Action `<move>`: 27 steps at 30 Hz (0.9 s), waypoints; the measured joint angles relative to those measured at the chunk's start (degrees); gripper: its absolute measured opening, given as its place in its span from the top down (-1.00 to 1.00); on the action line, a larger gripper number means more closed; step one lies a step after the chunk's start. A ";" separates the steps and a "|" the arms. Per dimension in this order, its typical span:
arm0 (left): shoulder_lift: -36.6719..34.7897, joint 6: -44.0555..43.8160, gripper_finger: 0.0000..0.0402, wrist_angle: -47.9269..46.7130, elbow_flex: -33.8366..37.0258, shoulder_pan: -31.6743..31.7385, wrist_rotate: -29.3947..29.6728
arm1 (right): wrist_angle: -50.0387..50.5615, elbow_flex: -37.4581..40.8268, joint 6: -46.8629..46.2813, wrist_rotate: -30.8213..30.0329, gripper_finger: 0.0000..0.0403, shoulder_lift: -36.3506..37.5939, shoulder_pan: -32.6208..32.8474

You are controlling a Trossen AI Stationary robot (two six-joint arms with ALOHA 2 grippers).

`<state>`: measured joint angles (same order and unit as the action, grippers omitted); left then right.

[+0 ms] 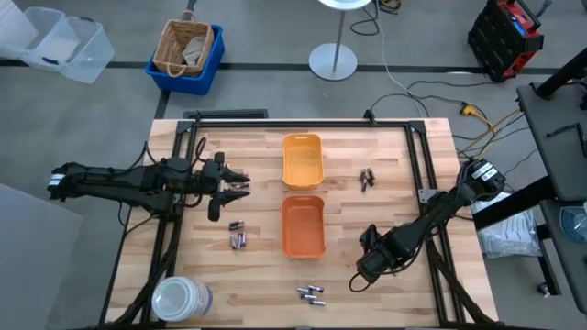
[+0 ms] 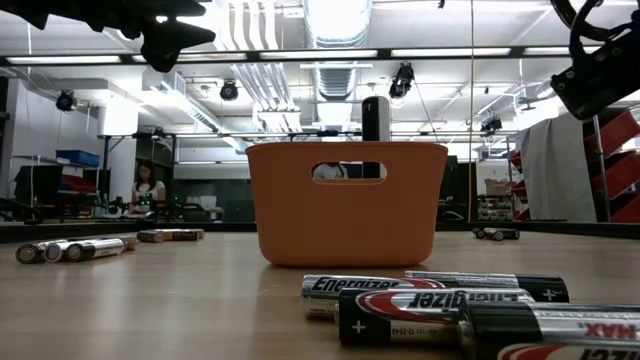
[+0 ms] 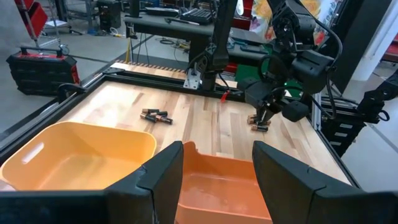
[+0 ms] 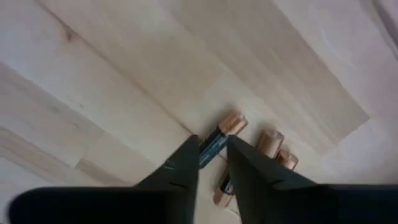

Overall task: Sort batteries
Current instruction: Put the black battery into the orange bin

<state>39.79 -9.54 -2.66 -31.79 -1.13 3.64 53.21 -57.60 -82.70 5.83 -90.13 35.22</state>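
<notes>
The left gripper (image 1: pixel 240 186) hovers over the bench's (image 1: pixel 385 220) left half, fingers spread wide, empty. Beside the orange tray (image 1: pixel 303 225), batteries (image 1: pixel 238 236) lie flat; others (image 1: pixel 311 293) lie along the near edge. The right gripper (image 4: pixel 212 154), low near the near-right corner, pinches a copper-tipped battery (image 4: pixel 219 138) between narrow fingers, its long axis running between them.

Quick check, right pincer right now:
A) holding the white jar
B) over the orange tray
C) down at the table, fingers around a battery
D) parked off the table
C: the right wrist view shows the right pincer low over the wood, its fingers either side of a copper-tipped battery with more beside it.
</notes>
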 joint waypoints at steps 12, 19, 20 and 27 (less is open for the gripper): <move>-0.02 0.00 0.12 -0.02 0.00 0.00 0.02 | 0.31 0.00 -2.82 -2.24 0.05 0.00 -0.11; 0.00 0.00 0.12 -0.02 0.00 -0.02 0.02 | 0.23 0.02 -5.08 -1.55 0.13 -1.28 -0.11; -0.02 0.02 0.12 -0.02 0.00 -0.02 0.02 | 0.21 0.02 -5.70 -1.25 0.15 -1.78 -0.11; -0.02 0.00 0.12 -0.09 0.02 0.00 0.03 | -0.02 0.02 -6.84 0.69 0.16 -4.09 -0.11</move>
<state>39.77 -9.54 -2.74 -31.77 -1.13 3.67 53.19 -57.58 -89.53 6.52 -94.21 35.11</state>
